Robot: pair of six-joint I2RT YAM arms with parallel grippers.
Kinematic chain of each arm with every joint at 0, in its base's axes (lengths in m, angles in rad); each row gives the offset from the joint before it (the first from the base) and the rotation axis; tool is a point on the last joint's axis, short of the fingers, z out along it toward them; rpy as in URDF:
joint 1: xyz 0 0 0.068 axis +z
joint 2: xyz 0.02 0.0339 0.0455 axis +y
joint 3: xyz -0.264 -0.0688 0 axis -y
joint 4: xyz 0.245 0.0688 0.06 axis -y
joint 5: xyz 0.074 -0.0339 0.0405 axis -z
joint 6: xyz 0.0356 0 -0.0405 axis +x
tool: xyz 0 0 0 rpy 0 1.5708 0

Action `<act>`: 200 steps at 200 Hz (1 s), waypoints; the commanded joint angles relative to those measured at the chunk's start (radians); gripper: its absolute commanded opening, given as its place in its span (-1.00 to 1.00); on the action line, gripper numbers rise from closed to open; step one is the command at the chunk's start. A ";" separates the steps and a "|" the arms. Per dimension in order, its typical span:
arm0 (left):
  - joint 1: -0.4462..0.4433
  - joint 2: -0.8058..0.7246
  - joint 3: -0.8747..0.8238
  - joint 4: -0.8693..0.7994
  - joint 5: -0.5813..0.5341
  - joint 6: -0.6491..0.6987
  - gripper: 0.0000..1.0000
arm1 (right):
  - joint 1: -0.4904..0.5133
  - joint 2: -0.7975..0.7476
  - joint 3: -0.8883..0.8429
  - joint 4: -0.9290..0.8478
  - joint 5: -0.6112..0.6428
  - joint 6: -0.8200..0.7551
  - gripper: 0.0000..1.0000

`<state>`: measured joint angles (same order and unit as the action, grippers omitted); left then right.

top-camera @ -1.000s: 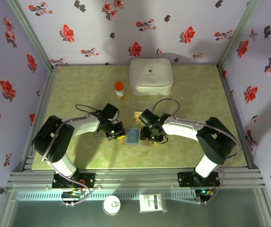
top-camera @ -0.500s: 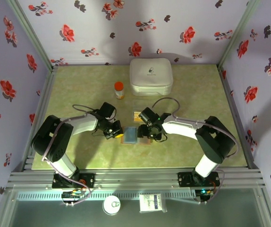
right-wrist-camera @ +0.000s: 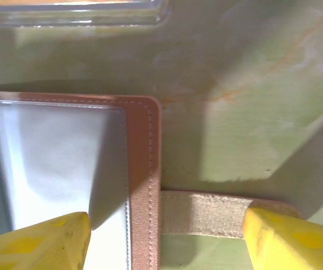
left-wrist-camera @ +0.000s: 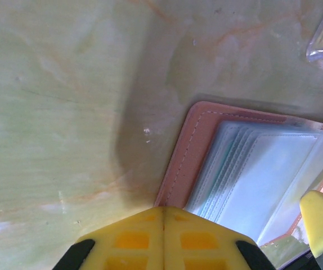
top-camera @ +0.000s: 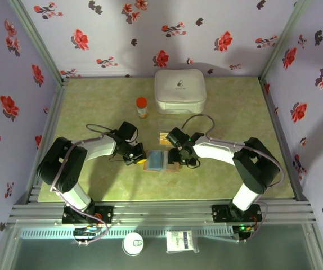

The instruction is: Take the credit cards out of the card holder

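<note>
Right gripper [right-wrist-camera: 164, 242] gapes over card holder [right-wrist-camera: 144, 169] edge; left gripper [left-wrist-camera: 162, 225] pinched closed; sleeves [left-wrist-camera: 263, 169] probably empty, blurred.

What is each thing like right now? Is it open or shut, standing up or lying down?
card holder: open, lying flat
left hand: shut, by the holder's corner
right hand: open, over the holder's edge
white case: closed
bottle: upright, orange cap on
clear sheet: lying flat

On our green counter [top-camera: 94, 101], the card holder [top-camera: 157, 160] lies open between left pincer [top-camera: 139, 156] and right pincer [top-camera: 179, 160]; white case [top-camera: 179, 90] and orange-capped bottle [top-camera: 142, 107] beyond.
</note>
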<state>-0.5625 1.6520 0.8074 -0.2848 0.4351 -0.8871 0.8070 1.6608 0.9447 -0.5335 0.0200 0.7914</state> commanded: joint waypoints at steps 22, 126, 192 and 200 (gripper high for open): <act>0.011 -0.003 -0.027 -0.056 -0.030 0.015 -0.89 | -0.012 0.039 -0.009 -0.019 0.019 -0.016 0.47; 0.009 -0.121 0.028 -0.136 -0.038 0.032 -0.90 | 0.000 -0.070 0.105 -0.102 0.010 -0.031 0.40; -0.018 -0.082 0.006 -0.058 0.000 0.019 -0.94 | 0.029 -0.034 0.078 0.223 -0.248 0.097 0.17; -0.020 -0.075 0.004 -0.052 0.001 0.016 -0.95 | 0.033 -0.014 0.078 0.247 -0.265 0.109 0.12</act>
<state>-0.5705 1.5482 0.8143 -0.3611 0.4122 -0.8795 0.8204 1.5990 1.0317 -0.4171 -0.1406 0.8349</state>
